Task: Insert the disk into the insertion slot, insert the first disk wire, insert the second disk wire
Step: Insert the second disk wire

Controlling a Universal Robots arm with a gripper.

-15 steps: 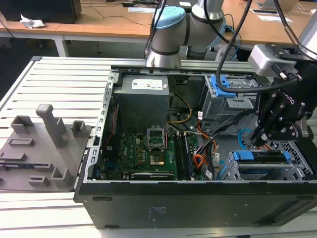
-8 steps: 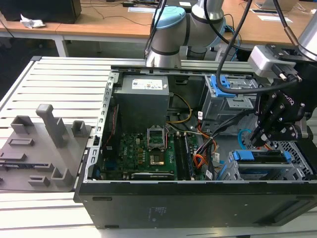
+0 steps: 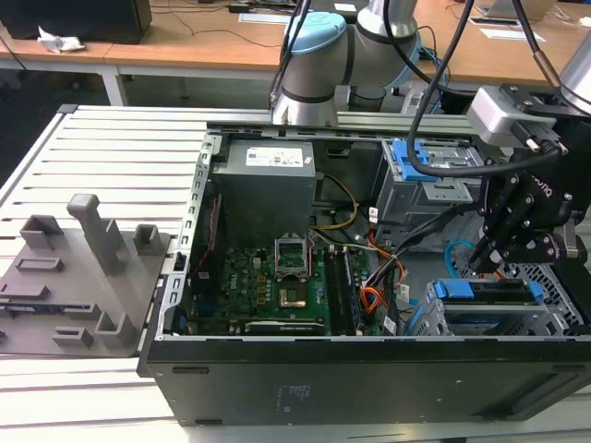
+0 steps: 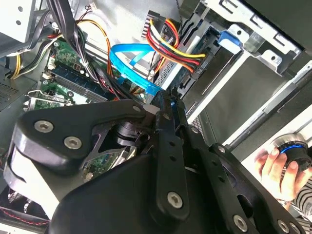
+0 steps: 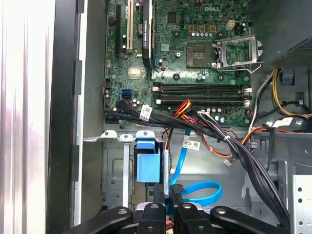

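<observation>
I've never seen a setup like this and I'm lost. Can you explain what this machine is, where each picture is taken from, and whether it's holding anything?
This is a robot arm working inside an open computer case that lies on a slatted table. The exterior view comes from a camera standing off the arm. Both wrist views come from cameras riding on the arm, looking past its black end effector into the case. A grey holder plate also sits on the table. Inside the case you can see the green motherboard, and the disk in its blue frame sits in the grey metal insertion slot. The end effector seems to pinch the dark plug end of the looping blue cable.
</observation>
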